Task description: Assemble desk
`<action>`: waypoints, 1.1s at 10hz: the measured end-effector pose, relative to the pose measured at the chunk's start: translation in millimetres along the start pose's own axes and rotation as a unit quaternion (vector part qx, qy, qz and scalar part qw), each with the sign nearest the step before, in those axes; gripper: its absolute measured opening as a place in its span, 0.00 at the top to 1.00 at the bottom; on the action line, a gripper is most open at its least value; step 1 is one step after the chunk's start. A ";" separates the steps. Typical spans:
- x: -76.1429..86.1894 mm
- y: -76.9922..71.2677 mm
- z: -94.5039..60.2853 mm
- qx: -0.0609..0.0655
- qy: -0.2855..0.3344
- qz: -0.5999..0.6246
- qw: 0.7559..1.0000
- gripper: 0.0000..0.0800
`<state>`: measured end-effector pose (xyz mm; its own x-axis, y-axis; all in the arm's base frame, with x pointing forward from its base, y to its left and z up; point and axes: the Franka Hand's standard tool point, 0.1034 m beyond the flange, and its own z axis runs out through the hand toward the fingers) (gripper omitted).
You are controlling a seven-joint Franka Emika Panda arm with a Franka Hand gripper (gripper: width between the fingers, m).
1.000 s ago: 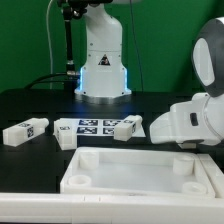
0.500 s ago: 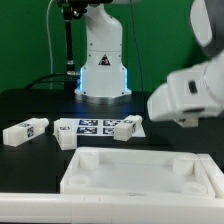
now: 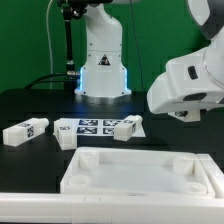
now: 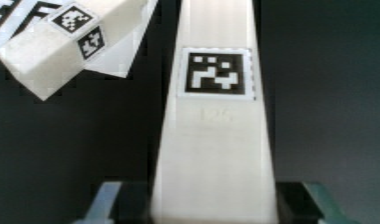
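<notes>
My pincer (image 4: 213, 205) clenched on white plastic block leg with black-and-white tag (image 4: 212, 120); leg juts out between fingers (image 4: 112, 203), lifted off black table (image 3: 30, 105). White plastic tray-like tabletop with raised rim (image 3: 75, 175) lies at front, sockets up. Risks: grip looks near leg's end, so leg may pivot; tilted approach would jam it at corner socket (image 3: 82, 181).

Arm (image 3: 190, 85) aloft, jaws clamped on leg (image 4: 213, 140)
</notes>
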<state>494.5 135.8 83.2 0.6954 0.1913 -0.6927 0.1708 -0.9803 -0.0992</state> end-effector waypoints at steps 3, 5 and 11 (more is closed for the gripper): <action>-5.5 14.7 -58.1 0.004 0.094 0.001 0.996 0.63; -3.4 15.6 -61.7 0.000 0.153 0.004 0.988 0.63; 8.6 32.0 -116.6 -0.015 0.351 -0.016 0.936 0.63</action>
<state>587.3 111.8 157.4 0.9754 0.2154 -0.0479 0.2109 -0.9738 -0.0849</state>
